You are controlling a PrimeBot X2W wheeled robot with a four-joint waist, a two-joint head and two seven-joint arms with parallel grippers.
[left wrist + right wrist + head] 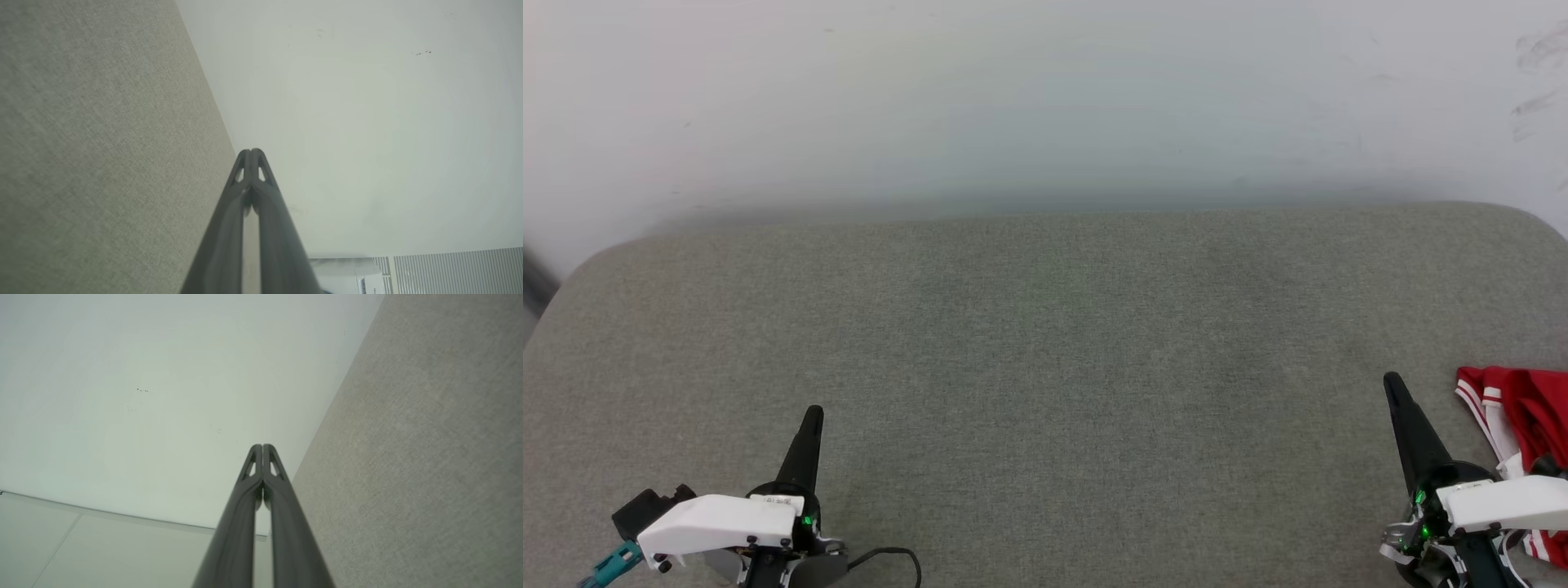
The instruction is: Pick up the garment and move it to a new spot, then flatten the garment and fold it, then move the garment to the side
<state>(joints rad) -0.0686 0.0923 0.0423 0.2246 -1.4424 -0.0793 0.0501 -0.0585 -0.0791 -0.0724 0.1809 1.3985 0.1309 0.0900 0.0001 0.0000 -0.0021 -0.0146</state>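
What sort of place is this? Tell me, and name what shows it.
Probably an indoor workroom or lab: a grey fabric-covered table against a bare white wall, a ribbed white panel, and the garment at the table's right edge.

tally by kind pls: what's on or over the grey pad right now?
garment: 1, red and white, at the pad's right edge
grippers: 2, left gripper and right gripper, both shut and empty
total: 3

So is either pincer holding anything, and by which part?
Nothing. Left pincer and right pincer are shut empty; the red jersey-style T-shirt lies beside the right one.
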